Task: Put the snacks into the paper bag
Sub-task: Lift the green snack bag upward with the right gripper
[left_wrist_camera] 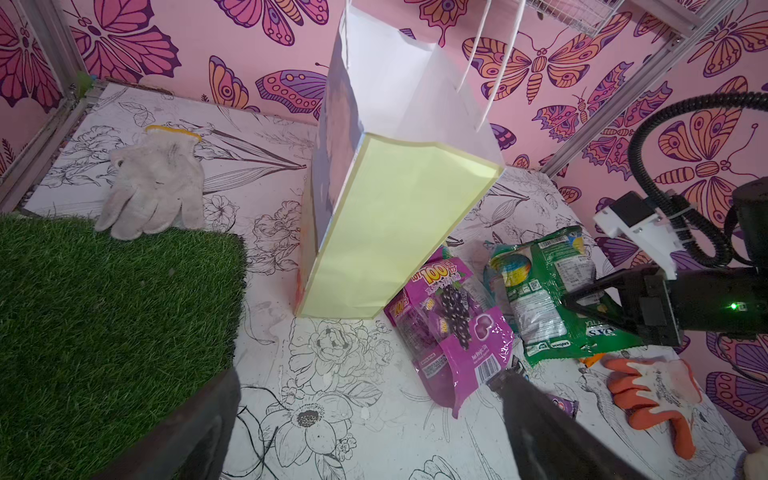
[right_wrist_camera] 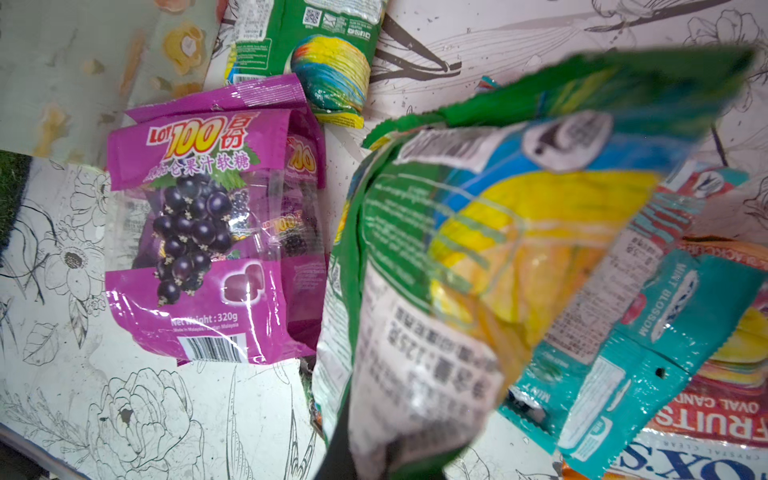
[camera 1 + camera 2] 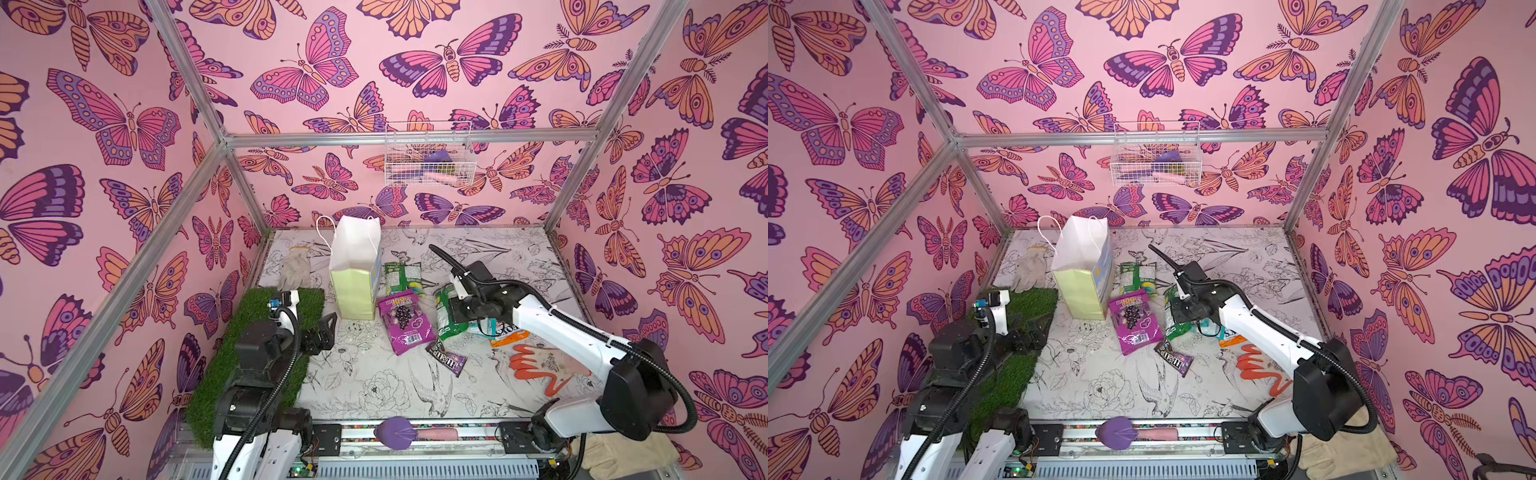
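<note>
Over on the right side of the table (image 3: 374, 374), the right gripper (image 1: 577, 302) is pinching the edge of a green pkt (image 2: 436, 249) — jaws nearly together, w/ only the thin foil btwn them. That pkt is showing blurred and close in the right wrist view, its gripped end lifted. Whether its far end is touching the table I can't tell.

Under and beside it the two teal pkts (image 2: 665, 332) and the orange Fox's bag (image 2: 706, 419) are lying in an overlapping heap. In both top views the second green pkt (image 3: 401, 278) is lying flat just right of the paper bag (image 3: 353, 286). The purple grape pouch (image 3: 405, 322) is sitting at the bag's near corner, touching or nearly so. The M&M's pkt (image 3: 446, 358) is lying nearer the front edge.

The bag is standing upright toward the back, mouth open, white inside showing.

The left gripper (image 3: 324, 334) is hovering at the edge of the grass mat (image 3: 257, 353) — jaws spread wide, holding nothing, pointing toward the bag and pouch.

An orange-and-grey glove (image 3: 540, 365) is lying by the right arm. A grey-white glove (image 3: 295, 270) is lying left of the bag, at the mat's back edge.
</note>
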`<state>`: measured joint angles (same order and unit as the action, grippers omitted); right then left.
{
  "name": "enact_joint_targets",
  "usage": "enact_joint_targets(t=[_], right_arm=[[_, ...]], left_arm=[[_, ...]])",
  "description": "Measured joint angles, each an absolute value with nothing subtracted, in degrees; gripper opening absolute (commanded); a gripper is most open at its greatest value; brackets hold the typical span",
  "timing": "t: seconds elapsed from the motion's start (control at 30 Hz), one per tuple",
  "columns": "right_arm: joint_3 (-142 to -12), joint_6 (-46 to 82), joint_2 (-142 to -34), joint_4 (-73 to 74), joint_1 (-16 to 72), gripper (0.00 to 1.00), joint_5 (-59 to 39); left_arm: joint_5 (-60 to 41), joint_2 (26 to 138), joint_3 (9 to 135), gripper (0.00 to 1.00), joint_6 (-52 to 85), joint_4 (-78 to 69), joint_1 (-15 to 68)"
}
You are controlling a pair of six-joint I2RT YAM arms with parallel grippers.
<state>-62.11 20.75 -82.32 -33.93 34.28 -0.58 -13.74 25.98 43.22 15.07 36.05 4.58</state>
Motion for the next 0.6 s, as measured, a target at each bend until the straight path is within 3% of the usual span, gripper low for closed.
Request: enact_joint_targets(t=[0.6], right_arm=[[-62.08, 20.97, -76.4, -34.06, 34.28, 0.0, 0.23]], left_arm=[[-13.74, 25.93, 43.22, 1.0, 15.09, 36.05, 4.58]])
